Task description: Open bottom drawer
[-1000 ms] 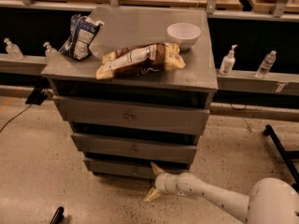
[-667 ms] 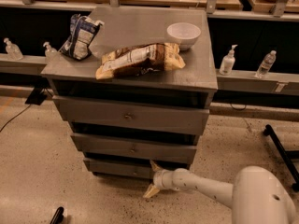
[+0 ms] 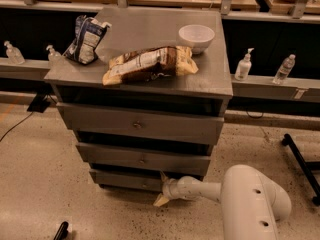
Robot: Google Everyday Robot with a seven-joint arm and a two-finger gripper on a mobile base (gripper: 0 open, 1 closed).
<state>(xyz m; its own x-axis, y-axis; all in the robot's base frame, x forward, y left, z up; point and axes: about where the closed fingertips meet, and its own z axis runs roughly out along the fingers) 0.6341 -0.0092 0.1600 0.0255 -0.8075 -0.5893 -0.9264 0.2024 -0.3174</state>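
Camera view, sole one. Shows the gripper point(image 3: 162, 188) low at the foot of the chest point(image 3: 216, 84), against the right part of the bottom drawer point(image 3: 125, 180). Fingers spread apart, one up by the drawer front, the other down near the floor point(image 3: 45, 184), clasping nothing. Places the bottom drawer lowest of three, under the middle drawer point(image 3: 115, 155) and the top drawer point(image 3: 100, 119).

Set against a second ago, finds the gripper in almost the same spot, edged slightly down and in toward the drawer front. Finds the bulky white arm point(image 3: 255, 204) swung well leftward, closer to the chest. Detects no shift of the bottom drawer's front. Judges the reach as closing in, the grasp as not yet made and the pull as still to come. Calls next for a firm hold on the front, then a straight draw outward.

Shows on the chest top a white bowl point(image 3: 196, 36) at the right rear, a brown snack bag point(image 3: 150, 65) lying flat near the front edge, and a blue-and-white bag point(image 3: 86, 40) at the left rear.

Shows around it a speckled floor and a ledge behind, with a pump bottle point(image 3: 243, 65) and a water bottle point(image 3: 282, 69) at the right. Adds a black cable point(image 3: 15, 128) at the left and a black stand foot point(image 3: 300, 159) at the right.
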